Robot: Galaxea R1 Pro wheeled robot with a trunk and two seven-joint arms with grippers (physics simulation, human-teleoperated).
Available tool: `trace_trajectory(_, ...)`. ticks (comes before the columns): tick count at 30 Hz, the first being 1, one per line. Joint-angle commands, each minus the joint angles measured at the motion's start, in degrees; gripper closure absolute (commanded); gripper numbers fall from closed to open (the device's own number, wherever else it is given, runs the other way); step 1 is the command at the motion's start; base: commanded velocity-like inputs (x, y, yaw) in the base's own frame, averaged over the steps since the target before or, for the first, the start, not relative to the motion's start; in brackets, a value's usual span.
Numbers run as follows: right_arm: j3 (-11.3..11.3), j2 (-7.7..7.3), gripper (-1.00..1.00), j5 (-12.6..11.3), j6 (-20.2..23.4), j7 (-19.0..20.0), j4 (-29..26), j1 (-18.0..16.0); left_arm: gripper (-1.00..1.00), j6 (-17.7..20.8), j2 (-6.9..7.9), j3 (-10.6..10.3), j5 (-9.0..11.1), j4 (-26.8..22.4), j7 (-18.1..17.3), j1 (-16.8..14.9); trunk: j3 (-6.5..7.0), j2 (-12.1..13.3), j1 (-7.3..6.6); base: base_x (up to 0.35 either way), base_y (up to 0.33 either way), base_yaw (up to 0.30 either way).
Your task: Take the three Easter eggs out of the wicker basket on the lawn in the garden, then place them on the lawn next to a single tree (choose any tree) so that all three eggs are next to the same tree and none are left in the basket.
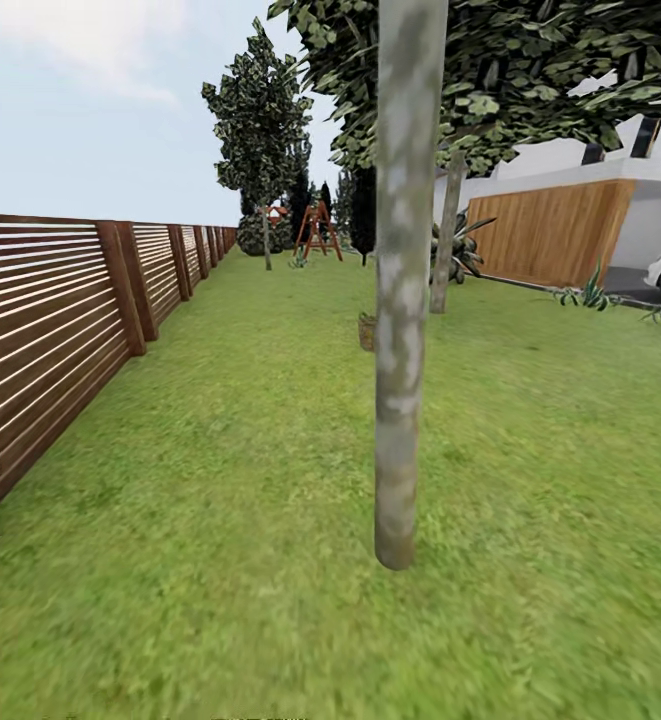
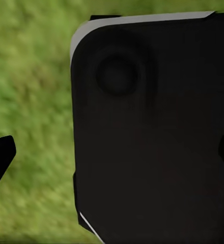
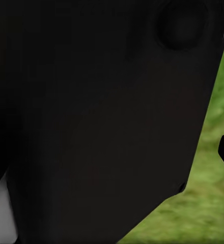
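I see a tall tree with a smooth, mottled pale grey-brown trunk [image 1: 402, 300] standing straight in front of me on the wide, mottled green lawn [image 1: 220, 450]. Behind that trunk, just to its left, a small round brown wicker basket [image 1: 367, 331] peeks out, half hidden; I cannot make out any eggs in it. Left of the trunk runs a slatted reddish-brown wooden fence [image 1: 60, 320]. Far beyond the trunk stands an orange-red A-frame [image 1: 318, 232], too small to identify. In both wrist views a smooth black robot casing [image 2: 152, 137] blocks most of the grass, and only dark finger slivers show, so I cannot tell whether either gripper is spread or pressed together.
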Motion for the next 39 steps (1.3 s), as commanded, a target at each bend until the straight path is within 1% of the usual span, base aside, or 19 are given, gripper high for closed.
trace_trajectory(1, -0.1, 0.02, -1.0, 0.5, -0.1, 0.0, 0.0, 0.0, -1.0, -0.2, -0.01, 0.0, 0.0, 0.0, 0.0, 0.0, -0.07, 0.0, 0.0, 0.0, 0.0, 0.242)
trace_trajectory(6, -0.1, 0.29, -1.0, 0.5, -0.1, 0.0, 0.5, 0.1, -1.0, -0.2, -0.03, 0.1, 0.0, 0.1, 0.0, 0.0, -0.2, 0.0, 0.0, 0.0, 0.0, 0.242)
trace_trajectory(10, -0.1, 0.97, -1.0, 0.5, -0.1, 0.0, 0.8, 0.3, -1.0, -0.6, 0.02, 0.1, 0.1, 0.1, 0.0, 0.0, -0.31, 0.0, 0.0, 0.0, 0.0, 0.241)
trace_trajectory(12, 0.0, 1.33, -1.0, 0.6, -0.1, 0.0, 0.8, 0.3, -1.0, -1.5, 0.06, 0.1, 0.1, 0.1, 0.0, 0.0, -0.37, 0.0, 0.0, 0.0, 0.0, 0.241)
trace_trajectory(13, 0.1, 1.67, -1.0, 0.9, -0.1, 0.0, 0.9, 0.3, -1.0, -2.8, 0.09, 0.2, 0.1, 0.2, 0.0, 0.0, -0.4, 0.0, 0.0, 0.0, 0.0, 0.241)
trace_trajectory(15, 0.1, 1.95, -1.0, 1.5, -0.1, 0.0, 0.9, 0.3, -1.0, -3.9, 0.1, 0.2, 0.1, 0.2, 0.0, 0.0, -0.45, 0.0, 0.0, 0.0, 0.0, 0.241)
trace_trajectory(17, 0.1, 2.3, -1.0, 2.3, -0.1, 0.0, 0.9, 0.3, -1.0, -4.7, 0.12, 0.2, 0.1, 0.2, 0.0, 0.0, -0.51, 0.0, 0.0, 0.004, 0.0, 0.241)
trace_trajectory(21, 0.1, 2.53, -1.0, 2.9, -0.1, 0.0, 0.9, 0.4, -1.0, -5.6, 0.11, 0.2, 0.1, 0.2, 0.0, 0.0, -0.62, 0.0, 0.0, 0.072, 0.0, 0.24)
trace_trajectory(26, 0.2, 2.68, -1.0, 3.6, -0.1, 0.0, 0.8, 0.4, -1.0, -6.1, 0.06, 0.2, -0.1, 0.2, 0.0, 0.1, -0.78, 0.0, 0.0, 0.251, 0.0, 0.235)
trace_trajectory(31, 0.0, 2.5, -1.0, 3.8, -0.1, 0.0, 0.8, 0.4, -1.0, -6.8, 0.05, 0.2, -0.1, 0.3, 0.0, 0.1, -0.93, 0.0, 0.0, 0.315, 0.03, 0.235)
trace_trajectory(35, 0.1, 2.49, -1.0, 4.0, -0.1, 0.0, 0.8, 0.4, -1.0, -7.0, 0.1, 0.2, -0.2, 0.3, 0.0, 0.2, -1.03, 0.0, 0.0, 0.264, 0.164, 0.245)
trace_trajectory(39, 0.2, 2.53, -1.0, 5.3, -0.1, 0.0, 0.7, 0.4, -1.0, -7.1, 0.07, 0.2, -0.2, 0.3, 0.0, 0.3, -1.12, 0.0, 0.0, 0.205, 0.251, 0.26)
